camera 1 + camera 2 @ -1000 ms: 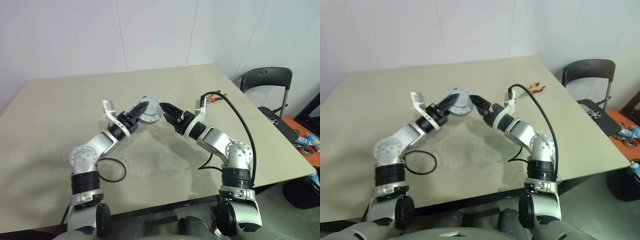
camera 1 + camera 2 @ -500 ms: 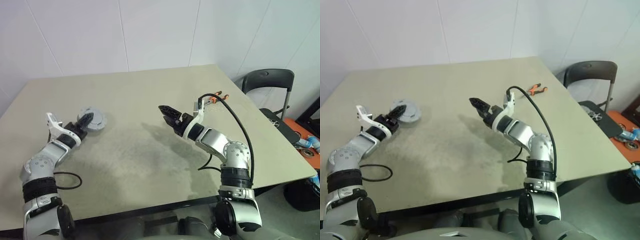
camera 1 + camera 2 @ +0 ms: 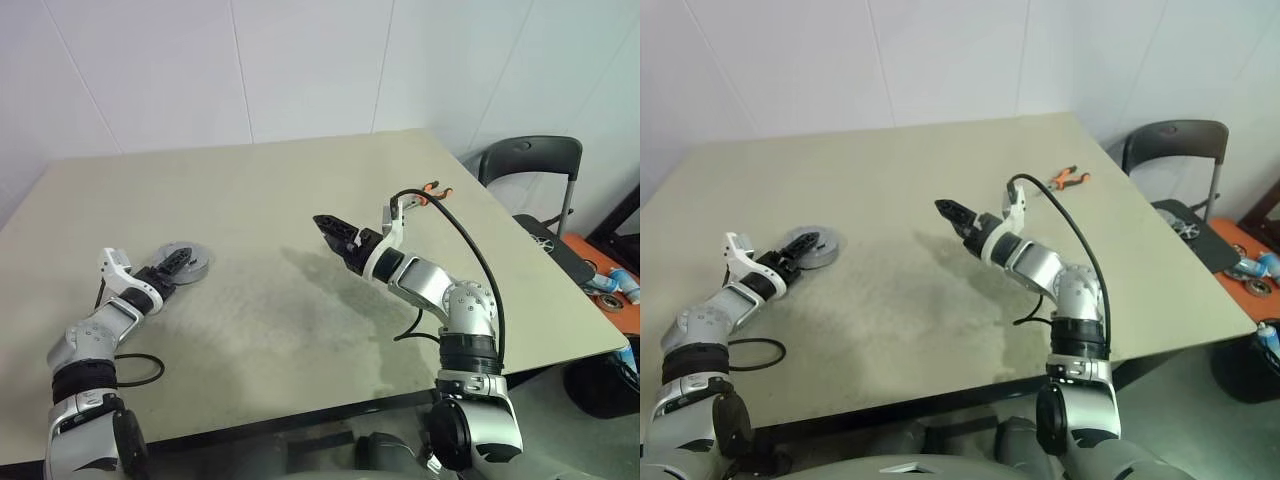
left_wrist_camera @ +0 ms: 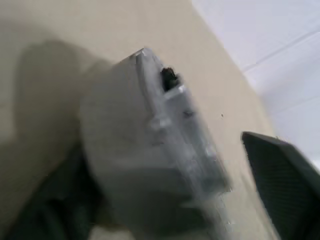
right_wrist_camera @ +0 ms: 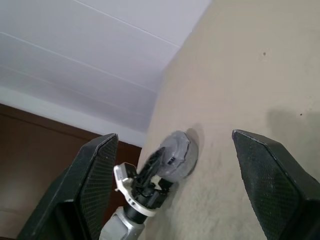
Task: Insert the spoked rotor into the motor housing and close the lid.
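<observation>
Left arm stretched low to the left, left gripper [image 3: 181, 262] fingers spread; right arm raised mid-scene, right gripper [image 3: 325, 225] fingers parted, pointing left.

A beige surface [image 3: 270, 200] stands against a white wall [image 3: 300, 60]. Orange-handled pliers [image 3: 1070, 177] lie near its far right corner. A black chair [image 3: 530, 165] stands beside that corner.

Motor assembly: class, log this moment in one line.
assembled motor: on table | left gripper: open at it | right gripper: open, empty
</observation>
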Robot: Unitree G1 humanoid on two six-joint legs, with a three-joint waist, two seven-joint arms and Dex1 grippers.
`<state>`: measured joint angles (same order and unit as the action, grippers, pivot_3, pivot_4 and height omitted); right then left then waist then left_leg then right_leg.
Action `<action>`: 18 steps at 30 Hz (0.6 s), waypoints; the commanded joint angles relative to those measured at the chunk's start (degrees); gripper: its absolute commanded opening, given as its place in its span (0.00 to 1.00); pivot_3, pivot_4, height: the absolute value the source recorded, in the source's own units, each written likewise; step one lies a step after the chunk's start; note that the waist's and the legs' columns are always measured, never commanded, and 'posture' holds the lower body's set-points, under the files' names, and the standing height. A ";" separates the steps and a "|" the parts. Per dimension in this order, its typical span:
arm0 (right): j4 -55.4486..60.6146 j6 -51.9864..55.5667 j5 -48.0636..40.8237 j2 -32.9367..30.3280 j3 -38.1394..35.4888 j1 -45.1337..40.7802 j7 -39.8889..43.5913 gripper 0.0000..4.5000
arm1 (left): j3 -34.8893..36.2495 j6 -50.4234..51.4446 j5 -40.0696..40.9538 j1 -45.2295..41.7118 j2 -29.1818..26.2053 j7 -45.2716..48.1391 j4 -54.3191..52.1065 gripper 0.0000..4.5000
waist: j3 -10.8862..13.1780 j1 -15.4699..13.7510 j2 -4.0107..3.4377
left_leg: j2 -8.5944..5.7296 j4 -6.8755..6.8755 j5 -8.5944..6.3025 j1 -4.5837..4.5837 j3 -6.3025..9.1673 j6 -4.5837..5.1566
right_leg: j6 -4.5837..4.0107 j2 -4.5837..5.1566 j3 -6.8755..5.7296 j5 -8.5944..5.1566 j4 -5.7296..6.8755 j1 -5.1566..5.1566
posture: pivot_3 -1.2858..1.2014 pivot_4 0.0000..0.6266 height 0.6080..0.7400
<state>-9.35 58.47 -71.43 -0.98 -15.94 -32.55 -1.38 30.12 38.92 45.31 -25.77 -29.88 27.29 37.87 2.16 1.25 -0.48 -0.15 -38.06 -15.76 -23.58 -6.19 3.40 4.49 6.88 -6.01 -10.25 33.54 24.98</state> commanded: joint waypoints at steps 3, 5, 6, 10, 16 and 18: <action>1.80 -0.18 0.13 0.30 -0.20 -1.04 1.54 0.85 | 3.38 -0.37 -2.02 0.47 -9.69 4.29 4.49 0.98 | -0.01 1.42 0.02 | 0.13 0.02 0.02 0.00 -0.03 -0.04 | -0.09 -0.05 0.00 0.06 0.05 0.10 | 0.52 0.00 1.00; 1.79 -0.33 0.47 0.47 -0.12 -0.86 1.85 0.85 | 4.48 0.22 -2.10 0.98 -14.05 6.89 6.59 0.98 | 0.00 1.52 0.07 | 0.15 0.06 0.03 -0.01 -0.07 -0.09 | -0.09 -0.06 0.00 0.06 0.11 0.21 | 0.52 0.00 1.00; 1.75 -0.42 0.63 0.59 -0.09 -0.79 1.98 0.85 | 4.79 0.20 -2.45 1.07 -15.89 7.90 8.03 0.98 | -0.01 1.46 0.09 | 0.15 0.07 0.03 -0.02 -0.08 -0.12 | -0.09 -0.05 -0.01 0.06 0.20 0.28 | 0.52 0.00 1.00; 1.40 -0.98 1.36 1.26 -0.12 -0.69 2.62 0.85 | 4.76 -2.71 -5.70 0.57 -23.16 11.95 15.20 0.98 | 0.00 1.16 0.08 | 0.14 0.08 0.02 -0.02 -0.16 -0.18 | -0.16 0.00 -0.01 0.02 0.37 0.42 | 0.52 0.00 1.00; 1.69 -0.55 2.21 0.73 -0.11 -1.12 4.68 0.85 | 3.59 -7.58 -9.13 -6.72 -27.46 18.53 22.04 0.98 | -0.04 -0.08 0.19 | 0.14 0.09 0.01 -0.03 -0.16 -0.19 | -0.37 0.01 -0.03 0.03 0.05 0.46 | 0.52 0.00 1.00; 2.07 0.12 3.42 -1.33 0.30 -1.35 6.24 0.85 | 1.28 -4.93 -9.26 -9.18 -26.42 22.54 17.97 0.98 | -0.09 -0.57 0.30 | 0.15 0.11 0.01 -0.10 -0.15 -0.19 | -0.36 0.01 -0.05 0.05 -0.03 0.48 | 0.52 0.00 1.00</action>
<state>-9.27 58.50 -68.28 -1.07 -15.60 -32.48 3.17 32.62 33.33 36.19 -32.45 -55.27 46.42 60.07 2.06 0.68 -0.18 -0.01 -37.94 -15.75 -23.72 -6.34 3.22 4.17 6.89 -6.07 -10.17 33.45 25.46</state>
